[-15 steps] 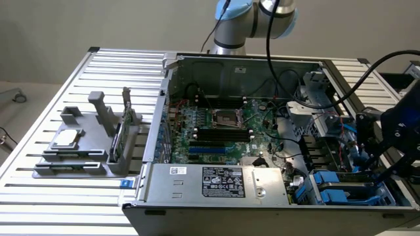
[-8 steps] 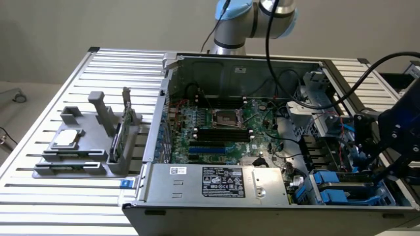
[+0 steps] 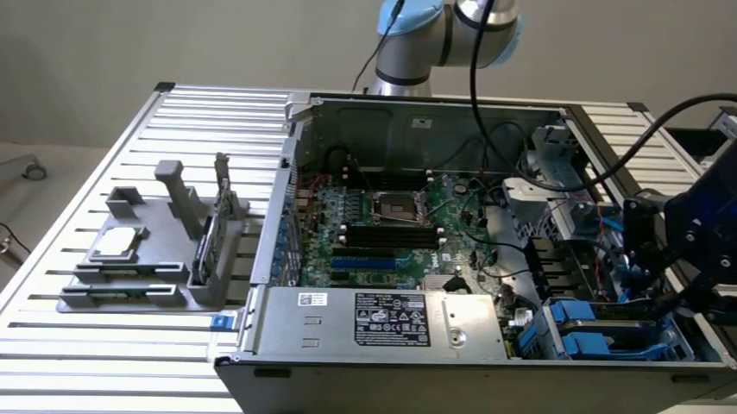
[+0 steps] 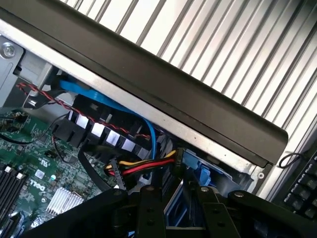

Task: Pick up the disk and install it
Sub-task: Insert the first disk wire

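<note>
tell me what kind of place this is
Probably a robotics lab bench set up for computer assembly: an open PC case with its motherboard bared lies on a slotted metal table, a grey parts fixture beside it, and a robot arm stands behind.

- Arm [image 3: 403, 73]: a round tube of silver-grey metal in the exterior view, smooth and without markings.
- Joint housings [image 3: 484, 26]: rounded grey bodies closed with pale blue end caps; one cap [image 3: 398, 17] is a glossy pale blue dome.
- Thin black cable [image 3: 474, 86]: a single smooth cord coming off the upper joint.
- Thick black cable [image 3: 651, 129]: a heavier, matt black lead running to the wrist.
- Wrist block [image 3: 705, 226]: boxy, nearly black, with a faint bluish sheen.
- Gripper [image 4: 181, 218]: matt black, built of flat linkage bars joined by round pivot pins [image 4: 204, 189] with dull grey heads.
</note>
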You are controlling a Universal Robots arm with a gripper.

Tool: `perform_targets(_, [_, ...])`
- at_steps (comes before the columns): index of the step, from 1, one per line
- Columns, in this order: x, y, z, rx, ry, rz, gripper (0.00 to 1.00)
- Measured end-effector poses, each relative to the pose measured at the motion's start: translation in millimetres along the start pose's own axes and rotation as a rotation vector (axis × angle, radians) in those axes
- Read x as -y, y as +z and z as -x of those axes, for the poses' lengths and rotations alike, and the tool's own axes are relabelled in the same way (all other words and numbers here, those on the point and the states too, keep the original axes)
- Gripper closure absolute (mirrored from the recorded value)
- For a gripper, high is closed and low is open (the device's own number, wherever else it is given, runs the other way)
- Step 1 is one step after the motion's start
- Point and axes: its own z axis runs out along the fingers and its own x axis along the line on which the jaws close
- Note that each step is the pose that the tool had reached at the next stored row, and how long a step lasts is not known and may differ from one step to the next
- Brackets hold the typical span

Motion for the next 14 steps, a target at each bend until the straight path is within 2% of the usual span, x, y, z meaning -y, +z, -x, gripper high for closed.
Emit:
perform_targets(6, [-1.4,1.3,0.4,-0.0096,0.031,0.006,0.69])
perform_targets(14, [-2.8,2.2,0.3,-0.0182,0.061,0.0115,0.69])
